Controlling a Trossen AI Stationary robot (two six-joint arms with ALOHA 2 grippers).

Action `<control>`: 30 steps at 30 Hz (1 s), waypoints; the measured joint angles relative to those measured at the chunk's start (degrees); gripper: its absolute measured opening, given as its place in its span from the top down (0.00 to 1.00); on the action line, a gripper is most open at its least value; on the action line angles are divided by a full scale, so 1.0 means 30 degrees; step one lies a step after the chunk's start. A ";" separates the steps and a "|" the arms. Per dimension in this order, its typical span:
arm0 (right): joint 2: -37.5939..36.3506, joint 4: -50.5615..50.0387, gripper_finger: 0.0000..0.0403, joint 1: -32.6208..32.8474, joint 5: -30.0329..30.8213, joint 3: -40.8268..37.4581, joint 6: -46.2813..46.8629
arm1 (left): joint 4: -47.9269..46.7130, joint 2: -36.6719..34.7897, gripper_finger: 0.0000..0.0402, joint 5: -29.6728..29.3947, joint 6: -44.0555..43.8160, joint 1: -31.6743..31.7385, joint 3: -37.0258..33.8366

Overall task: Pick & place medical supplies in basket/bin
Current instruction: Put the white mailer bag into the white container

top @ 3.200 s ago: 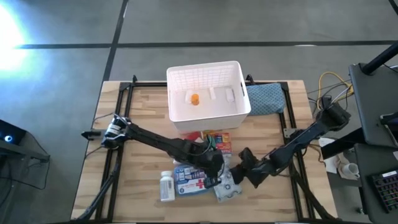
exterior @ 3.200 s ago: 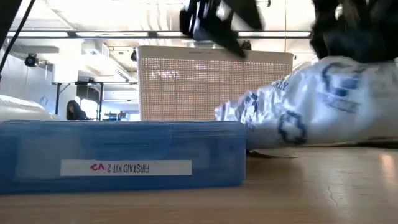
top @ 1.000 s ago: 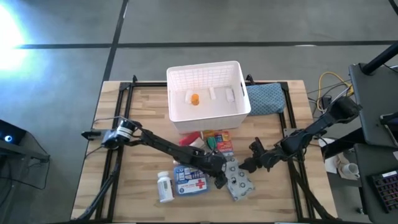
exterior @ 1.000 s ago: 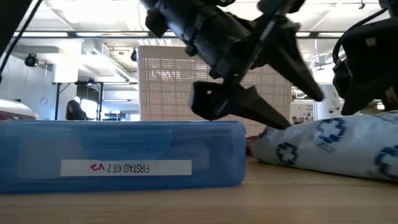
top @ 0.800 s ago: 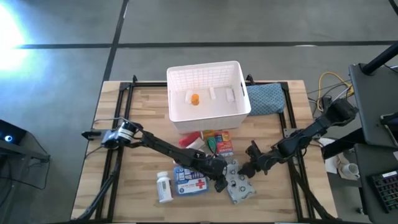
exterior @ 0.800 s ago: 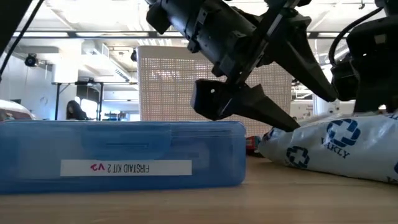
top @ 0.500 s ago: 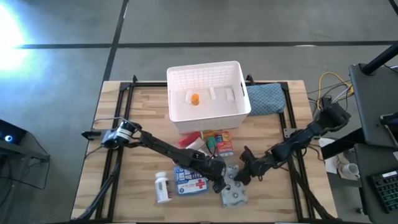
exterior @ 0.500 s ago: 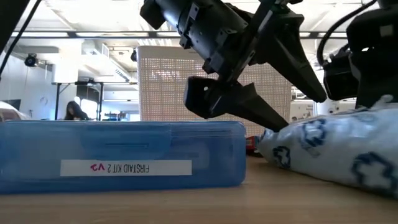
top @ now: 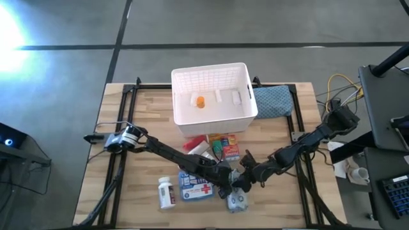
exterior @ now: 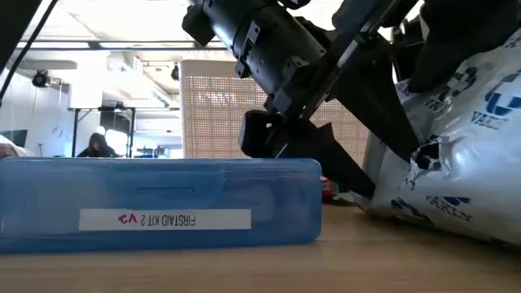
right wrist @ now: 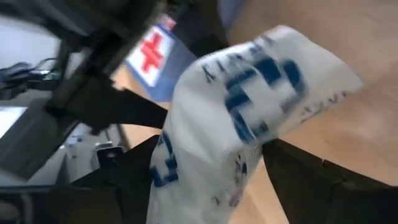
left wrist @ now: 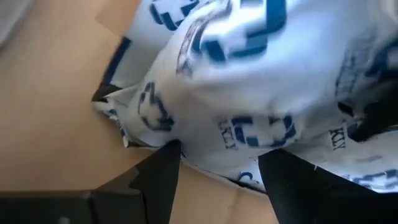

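Packet [top: 238,201] at the lower centre of the high view, grey-white with blue crosses, crumpled on the wooden table [top: 128,191], and both grippers are on it. In the right wrist view the right gripper [right wrist: 208,168] has its two dark fingers either side of the packet, gripping it. The left gripper [left wrist: 217,168] points at the packet's edge with its fingers spread; the left wrist view shows that edge between them, though whether they pinch it is hard to tell. From above, the left gripper [top: 227,186] and right gripper [top: 246,179] meet just above the packet. Left of them in the high view, the blue first-aid pouch [top: 195,186] lies flat beside the white pill bottle [top: 167,191]; the low view shows the pouch's long blue side [exterior: 159,199] in the foreground. Higher in the frame, the small red and green boxes [top: 227,148] and the red-white tube [top: 197,145] lie just below the white basket [top: 214,118]. Inside the basket sits the orange vial [top: 200,101] with two small white items near it. A blue-grey cloth [top: 273,101] rests right of the basket.
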 joint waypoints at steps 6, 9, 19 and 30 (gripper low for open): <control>0.0002 -0.1726 0.36 0.0000 -0.0099 0.0019 0.0652 | -0.0203 -0.0520 0.50 -0.1744 0.0264 0.0092 -0.0050; -0.0082 -0.1735 0.38 0.0000 -0.0116 0.0133 0.0652 | -0.0313 -0.0991 0.50 -0.2217 0.0369 0.0051 -0.0058; -0.0356 -0.1830 0.58 0.0009 0.0017 0.0239 0.0136 | -0.2025 -0.5777 0.50 -0.3595 0.2135 -0.0357 -0.0117; -0.4288 -0.1857 0.61 -0.0035 0.5300 0.2857 -0.3707 | -0.4409 -1.2474 0.50 -1.0698 0.2499 -0.3864 -0.0148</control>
